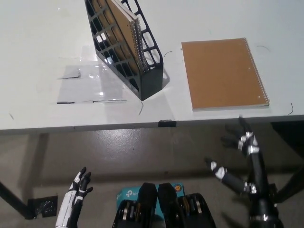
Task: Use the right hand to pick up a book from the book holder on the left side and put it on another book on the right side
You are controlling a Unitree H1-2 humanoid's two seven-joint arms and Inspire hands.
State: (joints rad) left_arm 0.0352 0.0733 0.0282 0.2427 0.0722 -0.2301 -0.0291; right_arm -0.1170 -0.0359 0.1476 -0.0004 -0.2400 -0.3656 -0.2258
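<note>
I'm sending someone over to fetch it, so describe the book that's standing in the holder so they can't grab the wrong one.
On the white table, find the black lattice-sided book holder left of centre. A brown spiral-bound book stands on edge inside it, metal coil facing the front. The other brown book lies flat on the table to the right, outside the holder.

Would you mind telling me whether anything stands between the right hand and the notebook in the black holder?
Nothing visible does. The right hand is raised open in front of the table edge; the spiral notebook stands in the holder, its top exposed.
</note>
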